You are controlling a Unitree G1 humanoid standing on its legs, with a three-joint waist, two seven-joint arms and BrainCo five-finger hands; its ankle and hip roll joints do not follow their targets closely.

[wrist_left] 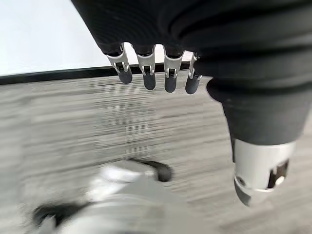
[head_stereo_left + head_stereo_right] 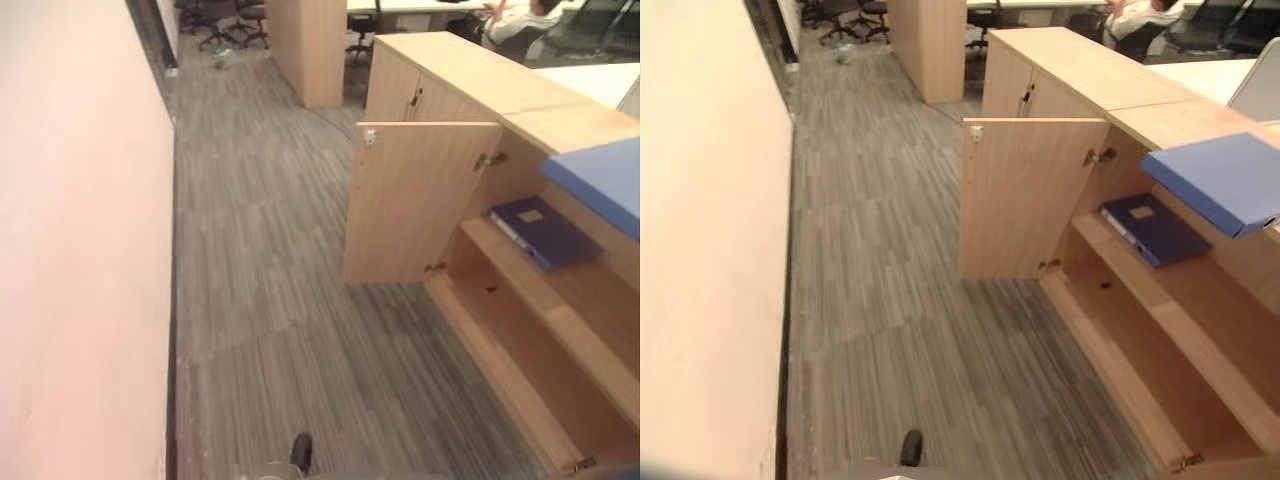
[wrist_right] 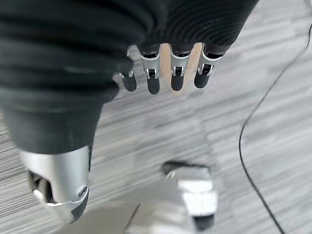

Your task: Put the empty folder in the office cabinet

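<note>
Both of our hands are hanging over the grey striped carpet point(image 2: 270, 300), holding nothing: our left hand point(image 1: 161, 78) is showing relaxed, nearly straight fingers in its wrist view, and our right hand point(image 3: 161, 78) is looking the same in its own. Off to our right, the wooden office cabinet point(image 2: 1080, 70) is standing with one door point(image 2: 1025, 195) swung wide open, baring its shelf point(image 2: 1170, 290). A dark blue folder point(image 2: 1152, 228) is lying flat on that shelf, near the hinge end. A lighter blue folder point(image 2: 1225, 180) is resting on the cabinet's top and jutting out over the open compartment; we cannot tell which of the two is empty. A pale wall point(image 2: 80, 250) is running along our left. Farther off, a seated person point(image 2: 520, 18) and office chairs point(image 2: 225, 20) are showing.
</note>
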